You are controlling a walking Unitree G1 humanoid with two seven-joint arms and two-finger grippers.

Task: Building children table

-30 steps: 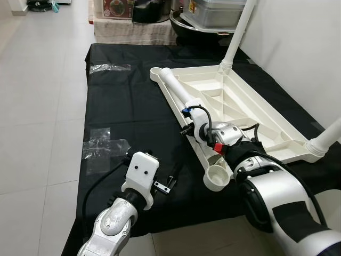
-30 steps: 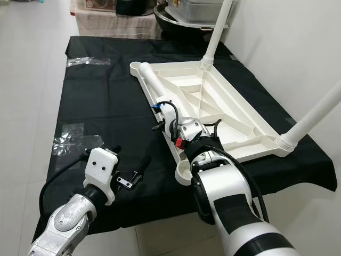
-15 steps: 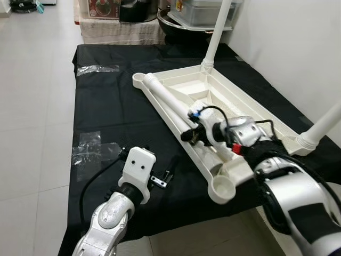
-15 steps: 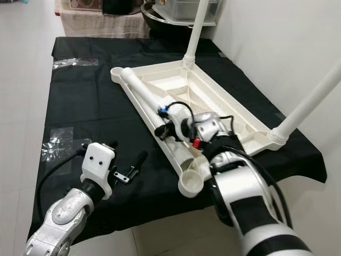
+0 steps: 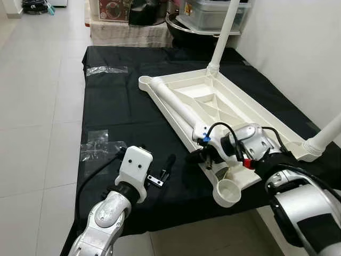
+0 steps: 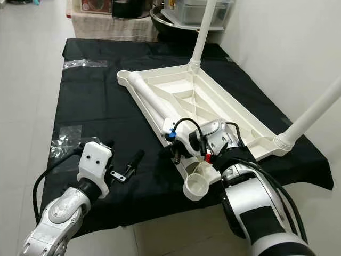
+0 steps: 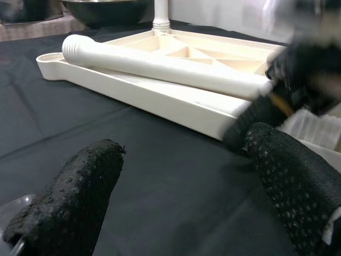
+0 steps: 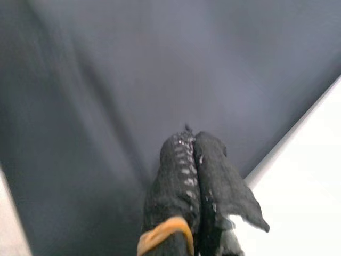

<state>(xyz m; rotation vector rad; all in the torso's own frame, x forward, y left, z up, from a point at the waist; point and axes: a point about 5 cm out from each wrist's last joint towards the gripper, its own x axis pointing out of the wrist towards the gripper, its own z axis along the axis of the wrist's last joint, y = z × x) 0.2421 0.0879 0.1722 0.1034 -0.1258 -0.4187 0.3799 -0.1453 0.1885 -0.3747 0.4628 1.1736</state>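
The table top (image 5: 250,114) lies on the cloth (image 5: 117,112), a loose leg (image 5: 176,104) along its left edge.

I am looking into a home, I think. A black cloth (image 5: 122,106) covers a table on the pale tiled floor (image 5: 37,106). Past the cloth's far end I see a big metal bowl (image 5: 184,24) and a clear storage box (image 5: 213,10)
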